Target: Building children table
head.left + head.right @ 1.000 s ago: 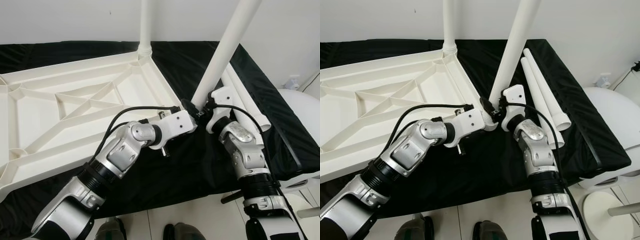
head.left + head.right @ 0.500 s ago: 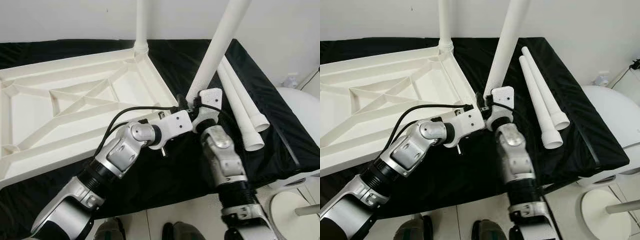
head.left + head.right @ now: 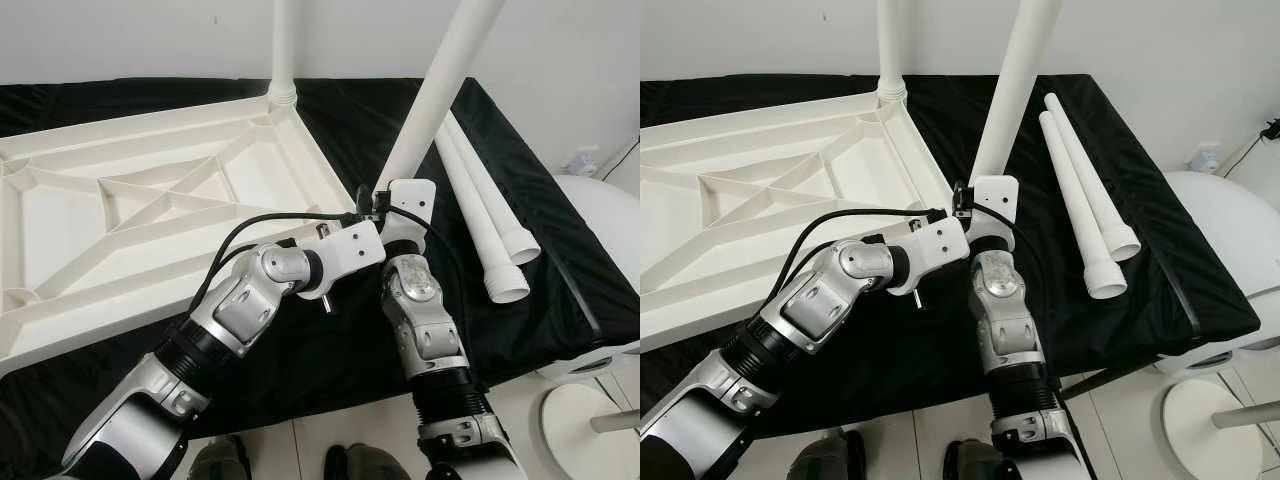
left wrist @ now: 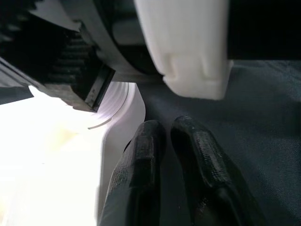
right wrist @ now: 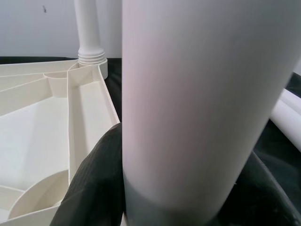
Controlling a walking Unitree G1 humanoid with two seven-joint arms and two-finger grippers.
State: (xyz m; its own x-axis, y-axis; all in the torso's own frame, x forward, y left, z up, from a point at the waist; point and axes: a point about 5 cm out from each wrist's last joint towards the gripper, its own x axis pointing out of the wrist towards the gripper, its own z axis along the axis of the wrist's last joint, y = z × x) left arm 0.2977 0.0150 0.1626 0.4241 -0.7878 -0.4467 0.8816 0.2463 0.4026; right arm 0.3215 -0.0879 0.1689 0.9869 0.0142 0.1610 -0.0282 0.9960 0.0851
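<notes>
Left eye view: a black cloth (image 3: 380, 120) covers the surface below a white wall (image 3: 140, 40). The ribbed white tabletop (image 3: 150, 200) lies upside down at the cloth's left, one leg (image 3: 283, 50) upright at its far corner. Two spare legs (image 3: 490, 225) lie near the right edge.

Right wrist view: the right gripper (image 5: 188, 197) clasps a tilted white leg (image 5: 197, 94).

Left wrist view: the left gripper (image 4: 165, 141) has fingers nearly together, holding nothing.

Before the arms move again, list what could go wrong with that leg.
1. The right gripper holds the tilted table leg only near its lower end, so the long free end could swing or slip.
2. The leg leans rather than stands straight at the corner of the tabletop, so it may seat crooked.
3. The left gripper, shut, crowds the same corner; the arms could collide.
</notes>
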